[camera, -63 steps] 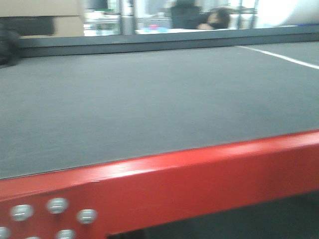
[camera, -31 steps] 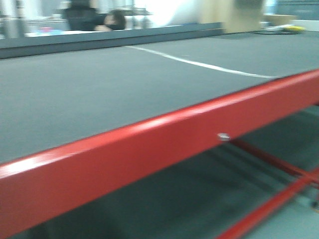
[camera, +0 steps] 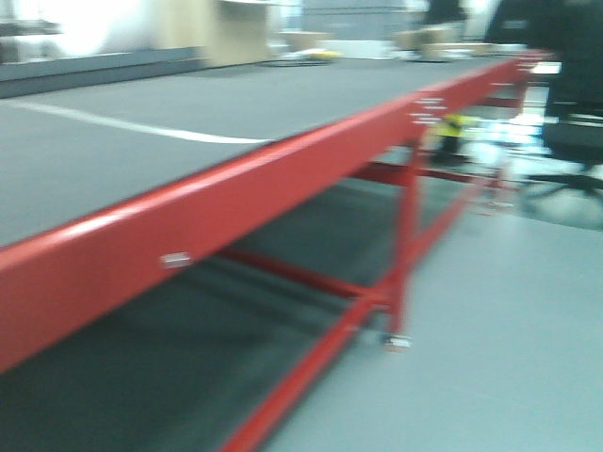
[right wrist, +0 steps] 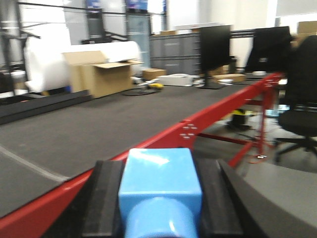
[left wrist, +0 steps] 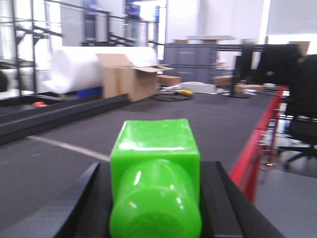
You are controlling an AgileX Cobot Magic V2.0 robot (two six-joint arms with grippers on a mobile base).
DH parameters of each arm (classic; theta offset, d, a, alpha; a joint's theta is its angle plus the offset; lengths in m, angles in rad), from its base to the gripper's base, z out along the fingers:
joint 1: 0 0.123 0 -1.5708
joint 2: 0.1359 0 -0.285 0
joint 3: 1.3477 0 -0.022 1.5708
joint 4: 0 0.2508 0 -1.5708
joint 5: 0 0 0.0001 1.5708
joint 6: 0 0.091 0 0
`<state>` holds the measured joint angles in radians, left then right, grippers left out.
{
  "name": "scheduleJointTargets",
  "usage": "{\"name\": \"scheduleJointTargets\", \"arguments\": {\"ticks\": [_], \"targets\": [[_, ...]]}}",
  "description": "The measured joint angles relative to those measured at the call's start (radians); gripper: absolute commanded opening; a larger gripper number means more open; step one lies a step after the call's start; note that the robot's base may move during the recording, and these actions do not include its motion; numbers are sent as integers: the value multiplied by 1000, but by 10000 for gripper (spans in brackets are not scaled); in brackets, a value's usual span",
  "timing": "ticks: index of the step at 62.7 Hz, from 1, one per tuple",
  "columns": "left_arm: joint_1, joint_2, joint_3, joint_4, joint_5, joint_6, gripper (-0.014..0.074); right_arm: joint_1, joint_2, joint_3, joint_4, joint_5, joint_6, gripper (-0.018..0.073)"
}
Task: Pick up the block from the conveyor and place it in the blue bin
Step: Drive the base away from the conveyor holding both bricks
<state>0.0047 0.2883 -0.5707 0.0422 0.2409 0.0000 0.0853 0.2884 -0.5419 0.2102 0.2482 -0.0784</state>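
Closest in, the left gripper (left wrist: 154,203) pinches a green block (left wrist: 154,163) between its black fingers (left wrist: 81,201), one on each flank; the right gripper (right wrist: 161,210) clamps a blue block (right wrist: 159,181) the same way. The green one is held over the dark belt of the conveyor (camera: 188,104), the blue one by its near edge. Beyond, blurred, the red frame (camera: 236,202) runs diagonally; a white line (camera: 141,127) crosses the matting; a red leg (camera: 407,235) stands on a small caster (camera: 396,341). Farther off, past the belt, sits an open cardboard box (left wrist: 131,82); on the floor to the right, a black office chair (right wrist: 299,99).
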Motion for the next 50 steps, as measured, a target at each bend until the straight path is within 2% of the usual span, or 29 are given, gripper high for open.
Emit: {"name": "scheduleJointTargets", "arguments": {"ticks": [50], "targets": [[0, 0, 0, 0, 0, 0, -111, 0, 0, -4, 0, -2, 0, -162]]}}
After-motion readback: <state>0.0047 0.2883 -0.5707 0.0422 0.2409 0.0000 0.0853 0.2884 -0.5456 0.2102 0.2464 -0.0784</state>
